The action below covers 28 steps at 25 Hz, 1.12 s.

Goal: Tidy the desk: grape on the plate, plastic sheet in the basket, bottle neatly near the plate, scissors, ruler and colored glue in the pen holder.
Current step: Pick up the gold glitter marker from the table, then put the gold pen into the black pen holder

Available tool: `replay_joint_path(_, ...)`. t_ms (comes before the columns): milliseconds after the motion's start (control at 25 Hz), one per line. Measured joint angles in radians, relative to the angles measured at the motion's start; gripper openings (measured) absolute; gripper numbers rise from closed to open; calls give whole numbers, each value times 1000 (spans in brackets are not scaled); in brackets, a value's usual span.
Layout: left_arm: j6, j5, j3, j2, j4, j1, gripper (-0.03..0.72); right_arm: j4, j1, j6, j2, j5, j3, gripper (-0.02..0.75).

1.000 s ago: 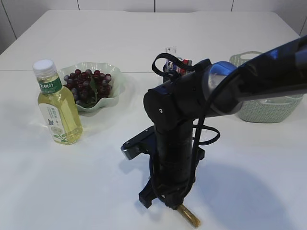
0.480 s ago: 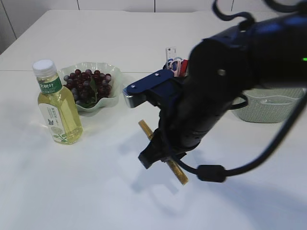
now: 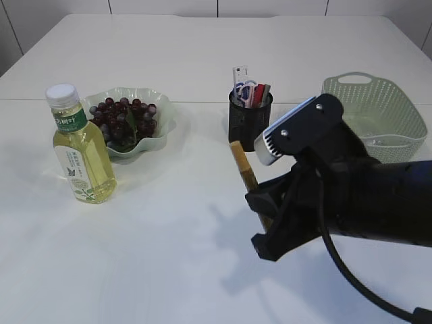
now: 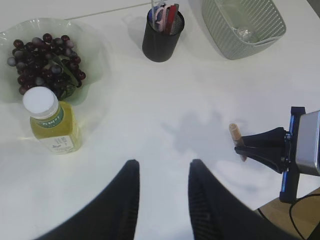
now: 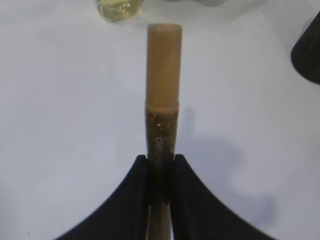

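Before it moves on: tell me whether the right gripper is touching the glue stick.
Touching. The right wrist view shows the right gripper with both fingers pressed against the glue stick, no gap on either side, the stick held off the table.

Office desk — pen holder

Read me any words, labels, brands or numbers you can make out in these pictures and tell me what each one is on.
Nothing reads clearly.
Clear plastic bottle of yellow liquid: green neck band with white characters and a white label with a leaf drawing, too small and blurred to read.
Tan-capped brown glitter glue tube, held in the right gripper: white lettering along the body, too blurred to read.
Black mesh pen holder: the white ruler end standing in it shows marks, unreadable.
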Motion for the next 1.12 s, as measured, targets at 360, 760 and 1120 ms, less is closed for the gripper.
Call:
replay_joint_path(360, 0, 0, 0, 0, 4, 0, 246, -4, -200, -6, 57, -258, -89, 112)
replay_joint_path(760, -1, 0, 0, 0, 87, 0, 246, -6, -289, -46, 358, -313, -475, 111)
replay_joint_path(1120, -1, 0, 0, 0, 132, 0, 246, 24, -353, -48, 561, -309, -680, 111)
